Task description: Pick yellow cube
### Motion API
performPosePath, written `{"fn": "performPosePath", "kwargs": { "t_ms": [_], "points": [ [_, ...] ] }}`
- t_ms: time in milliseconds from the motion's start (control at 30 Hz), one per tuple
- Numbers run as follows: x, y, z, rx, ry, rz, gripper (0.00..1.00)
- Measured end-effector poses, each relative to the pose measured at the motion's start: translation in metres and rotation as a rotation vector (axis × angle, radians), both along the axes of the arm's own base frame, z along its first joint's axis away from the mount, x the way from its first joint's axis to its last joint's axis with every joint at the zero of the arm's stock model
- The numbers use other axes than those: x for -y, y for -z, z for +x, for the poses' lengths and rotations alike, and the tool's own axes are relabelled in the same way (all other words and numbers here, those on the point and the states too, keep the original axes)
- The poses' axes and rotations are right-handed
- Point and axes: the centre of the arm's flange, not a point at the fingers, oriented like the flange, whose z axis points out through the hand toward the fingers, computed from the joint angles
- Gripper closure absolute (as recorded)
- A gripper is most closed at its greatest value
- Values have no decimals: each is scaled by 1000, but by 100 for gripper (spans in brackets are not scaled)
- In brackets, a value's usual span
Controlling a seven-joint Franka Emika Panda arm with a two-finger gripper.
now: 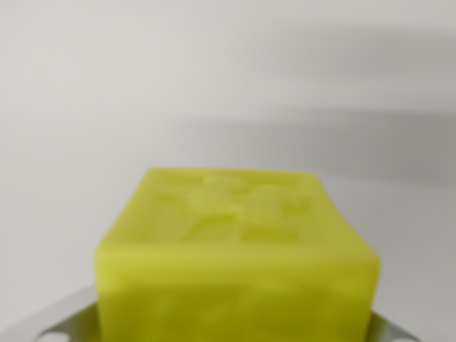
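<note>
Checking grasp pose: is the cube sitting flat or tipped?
Flat: the cube shows its embossed top level, its edges square. Gripper contact: cannot tell.

A plain white surface [107,107] fills the blurred background, crossed by soft grey shadow bands [320,135].

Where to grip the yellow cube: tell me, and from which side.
Grip the yellow cube across its two flat side faces, at the wrist view's left and right, coming straight on. Those faces look parallel; the top carries a raised relief.
</note>
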Motion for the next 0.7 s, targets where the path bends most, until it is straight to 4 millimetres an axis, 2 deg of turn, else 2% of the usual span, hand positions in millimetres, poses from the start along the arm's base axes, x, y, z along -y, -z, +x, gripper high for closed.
{"fn": "performPosePath", "kwargs": {
  "t_ms": [700],
  "points": [
    [0, -52, 0, 0, 0, 0, 100]
  ]
}}
